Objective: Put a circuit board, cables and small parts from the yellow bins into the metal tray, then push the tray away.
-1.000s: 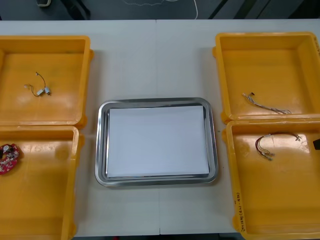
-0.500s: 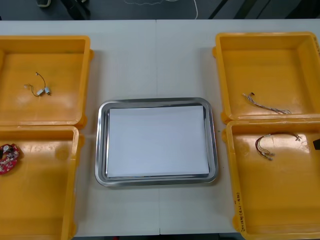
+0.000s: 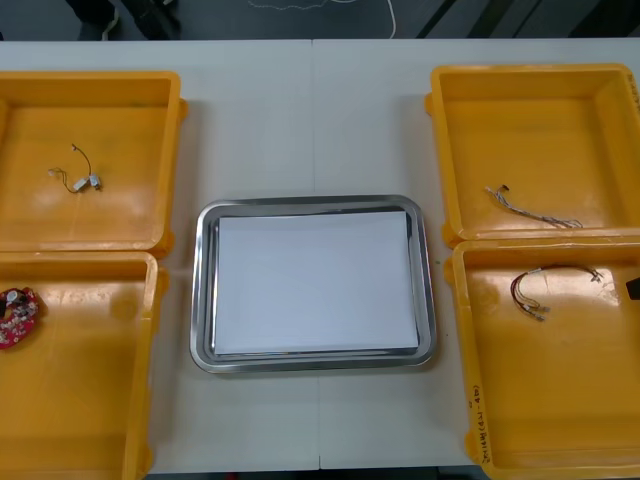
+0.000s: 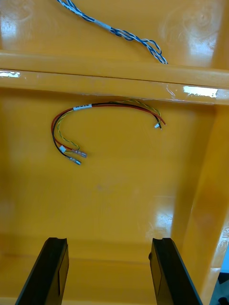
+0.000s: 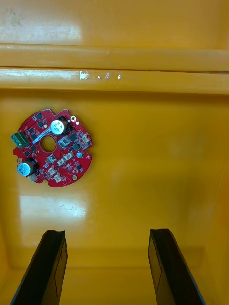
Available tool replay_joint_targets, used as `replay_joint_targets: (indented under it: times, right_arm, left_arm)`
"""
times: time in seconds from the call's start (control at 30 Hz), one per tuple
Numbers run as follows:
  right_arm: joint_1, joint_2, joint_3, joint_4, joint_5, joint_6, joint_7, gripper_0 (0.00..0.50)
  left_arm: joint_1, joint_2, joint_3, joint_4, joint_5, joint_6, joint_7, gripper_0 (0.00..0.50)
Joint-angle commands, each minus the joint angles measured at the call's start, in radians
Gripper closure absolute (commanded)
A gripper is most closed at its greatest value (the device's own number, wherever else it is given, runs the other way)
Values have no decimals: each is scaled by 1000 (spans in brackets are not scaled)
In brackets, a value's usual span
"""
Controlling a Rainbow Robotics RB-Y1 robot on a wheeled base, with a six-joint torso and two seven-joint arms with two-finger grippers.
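Note:
A round red circuit board lies at the left end of the near left yellow bin. My left gripper hangs open over that bin's floor, with the circuit board ahead of its left finger and apart from it. In the near right yellow bin lies a red and yellow cable. Above this bin my right gripper is open, and the red and yellow cable curves well ahead of its fingers. The metal tray, white inside, sits mid-table with nothing in it.
The far right yellow bin holds a twisted blue and white cable, which also lies past the bin wall as a blue and white cable. A short dark cable with small pale ends rests in the far left yellow bin.

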Motion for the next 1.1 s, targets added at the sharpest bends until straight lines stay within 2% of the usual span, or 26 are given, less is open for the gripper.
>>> replay_joint_targets:
  times: [0.03, 1.1]
  right_arm:
    - [15, 6, -33, -5, 9, -8, -34, 0]
    - [15, 6, -33, -5, 9, -8, -34, 0]
  left_arm:
    - [18, 43, 20, -27, 5, 6, -94, 0]
    - [18, 43, 20, -27, 5, 6, -94, 0]
